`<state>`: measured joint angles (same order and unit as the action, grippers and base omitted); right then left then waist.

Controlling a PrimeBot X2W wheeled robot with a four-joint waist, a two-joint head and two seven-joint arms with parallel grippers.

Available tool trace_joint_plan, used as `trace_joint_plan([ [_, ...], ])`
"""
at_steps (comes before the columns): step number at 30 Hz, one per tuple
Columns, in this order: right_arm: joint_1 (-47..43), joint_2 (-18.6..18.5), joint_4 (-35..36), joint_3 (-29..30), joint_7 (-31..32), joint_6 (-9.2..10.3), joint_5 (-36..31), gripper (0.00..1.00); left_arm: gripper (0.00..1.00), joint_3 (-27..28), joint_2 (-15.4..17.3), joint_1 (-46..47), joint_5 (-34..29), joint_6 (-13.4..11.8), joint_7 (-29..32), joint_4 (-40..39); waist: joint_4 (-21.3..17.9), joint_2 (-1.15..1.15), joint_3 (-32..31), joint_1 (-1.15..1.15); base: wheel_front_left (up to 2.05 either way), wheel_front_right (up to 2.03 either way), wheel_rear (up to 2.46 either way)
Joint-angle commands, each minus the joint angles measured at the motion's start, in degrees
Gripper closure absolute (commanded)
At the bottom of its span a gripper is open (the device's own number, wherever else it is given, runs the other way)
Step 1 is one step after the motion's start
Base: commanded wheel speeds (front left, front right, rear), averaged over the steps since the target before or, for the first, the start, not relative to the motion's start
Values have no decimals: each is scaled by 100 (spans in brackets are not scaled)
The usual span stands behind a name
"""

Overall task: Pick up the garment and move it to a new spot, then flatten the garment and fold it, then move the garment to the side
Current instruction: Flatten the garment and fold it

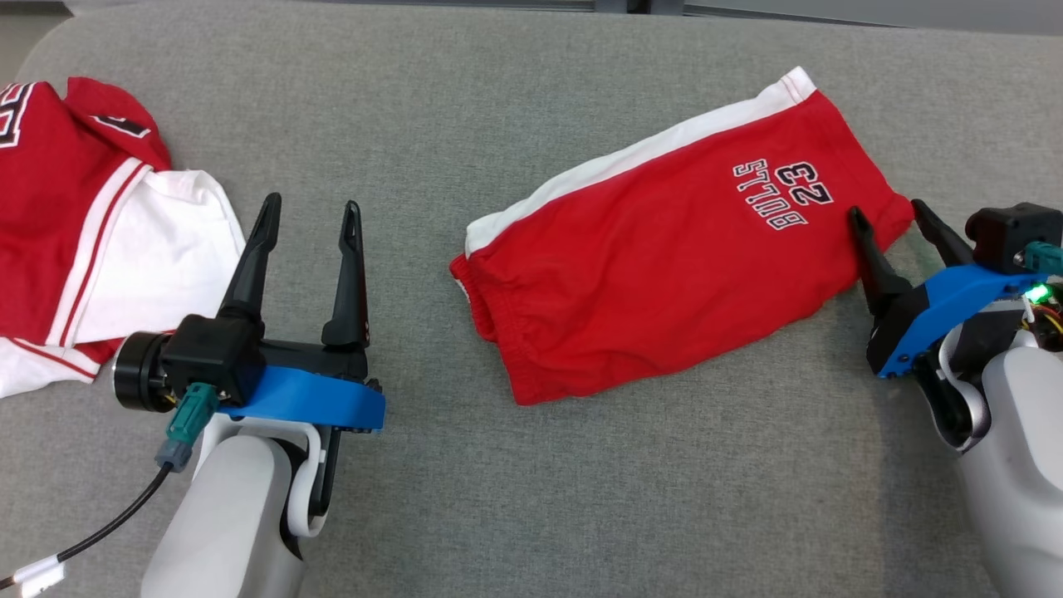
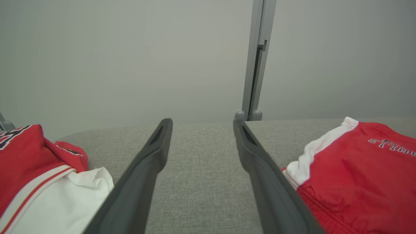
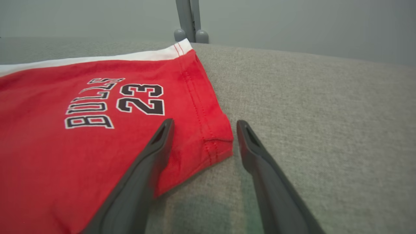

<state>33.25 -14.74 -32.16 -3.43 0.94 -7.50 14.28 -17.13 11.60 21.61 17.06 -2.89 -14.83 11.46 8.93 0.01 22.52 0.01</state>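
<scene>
- Now the red shorts lie right of centre on the grey desk.
- Right tool is spread, straddling their right corner.
- Left tool is spread, empty, beside a red-and-white jersey at left.

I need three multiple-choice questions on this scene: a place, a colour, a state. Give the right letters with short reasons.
1. Where is the right gripper? A) at the red shorts' hem corner B) at their waistband C) over the other clothes
2. The stripe along the shorts' side is: A) black B) white C) blue
3. The left gripper is: A) shut on cloth B) open, empty C) shut, empty
1 A: its fingers straddle that corner. 2 B: a white band edges them. 3 B: fingers apart over bare grey surface.
</scene>
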Motion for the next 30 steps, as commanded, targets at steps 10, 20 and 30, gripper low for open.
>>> trace_joint_plan([
  [10,639,7,-1147,-295,489,0,395,0,0,68,-179,-13,-35,92,-44,43,184,-1,-5,-1,0,0,0],
  [20,742,-58,-1349,-747,393,2,873,100,0,169,-227,-99,-118,188,-42,66,77,-1,-153,-1,0,0,0],
  [30,-50,66,-935,-704,-476,2,1213,100,0,282,-156,-309,-151,207,-42,99,-308,-1,-409,-1,0,0,0],
])
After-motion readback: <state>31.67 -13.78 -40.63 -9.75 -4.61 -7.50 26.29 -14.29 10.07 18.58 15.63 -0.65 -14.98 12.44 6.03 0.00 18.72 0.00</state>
